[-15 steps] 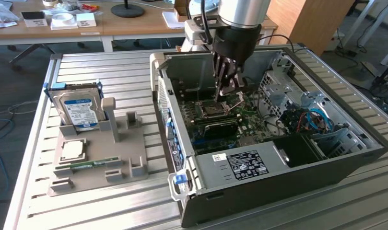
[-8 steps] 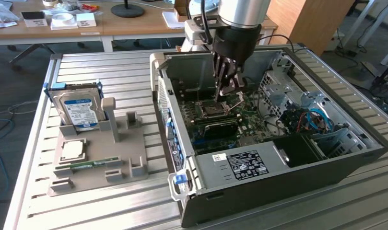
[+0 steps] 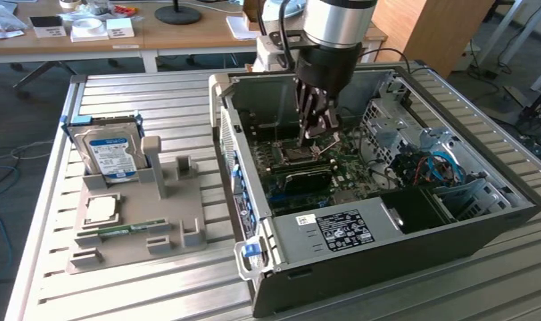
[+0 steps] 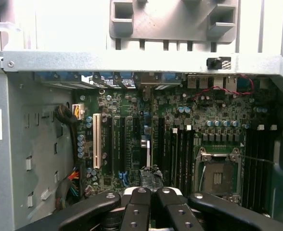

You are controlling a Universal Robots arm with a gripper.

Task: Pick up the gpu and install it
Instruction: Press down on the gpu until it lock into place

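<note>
My gripper point(image 3: 318, 128) reaches down into the open computer case point(image 3: 342, 234), just above the green motherboard point(image 3: 346, 170). In the wrist view the black fingers point(image 4: 134, 207) are pressed together. The gripper point(image 4: 151, 191) is shut on nothing. The empty fingers hang over the row of long expansion slots point(image 4: 124, 139) between the white slot point(image 4: 96, 139) and the memory slots.
A grey parts fixture point(image 3: 136, 221) on the slatted table holds a blue-labelled hard drive point(image 3: 110, 150), a processor chip point(image 3: 102, 208) and a narrow memory stick point(image 3: 118, 231). Inside the case are the processor socket point(image 4: 217, 175), cables point(image 3: 430, 167) and drive bays. Desks stand behind.
</note>
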